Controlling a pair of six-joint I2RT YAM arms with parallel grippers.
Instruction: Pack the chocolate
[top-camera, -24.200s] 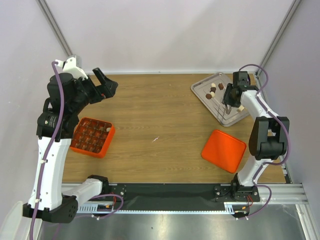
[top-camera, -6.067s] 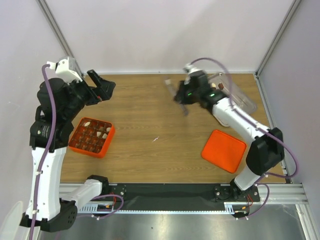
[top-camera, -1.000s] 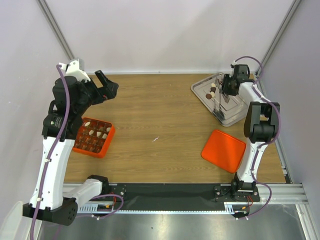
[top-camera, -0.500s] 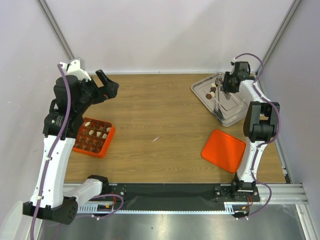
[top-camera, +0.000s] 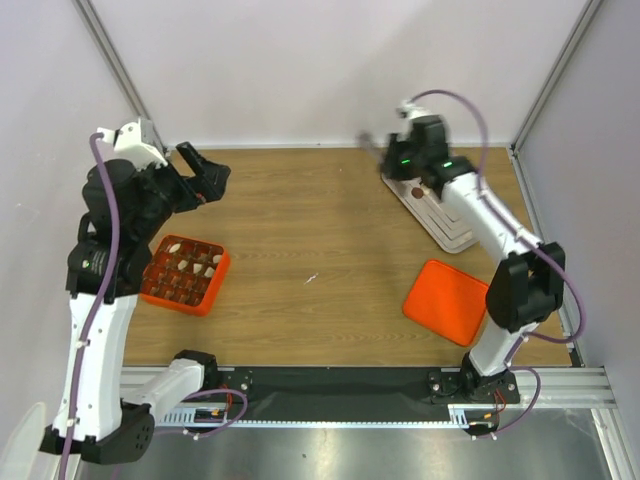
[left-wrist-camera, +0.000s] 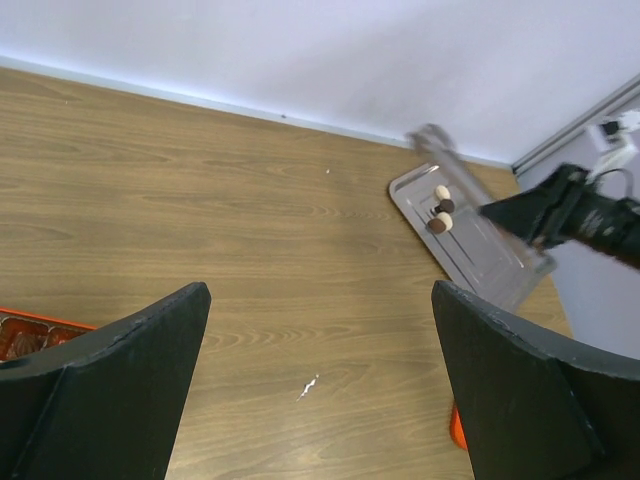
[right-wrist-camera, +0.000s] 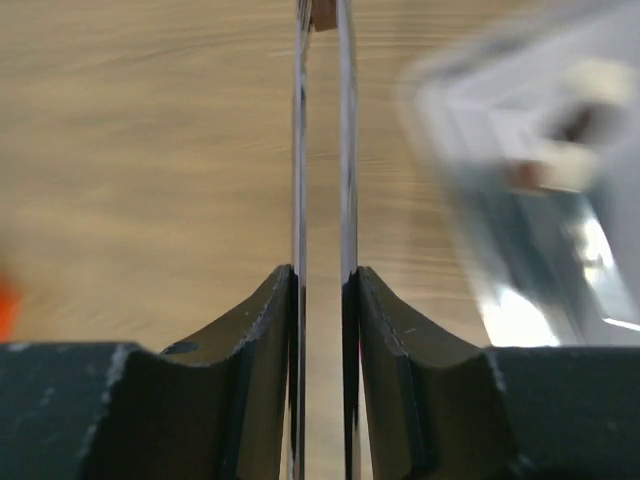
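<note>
Chocolate piece (right-wrist-camera: 322, 12) pinched in the tongs (right-wrist-camera: 299, 150), just off the tray (left-wrist-camera: 485, 255)
Right tool (right-wrist-camera: 322, 280) clamps the tongs shut; left tool (left-wrist-camera: 320, 300) hangs wide open. Quick swing toward the orange gridded box (top-camera: 185, 272) could shake that tiny piece loose onto the counter (top-camera: 320, 230).

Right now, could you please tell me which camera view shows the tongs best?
The right wrist view: the tongs run sharp through the right gripper, a brown piece at their tips. The top and left wrist views show only a blur.
</note>
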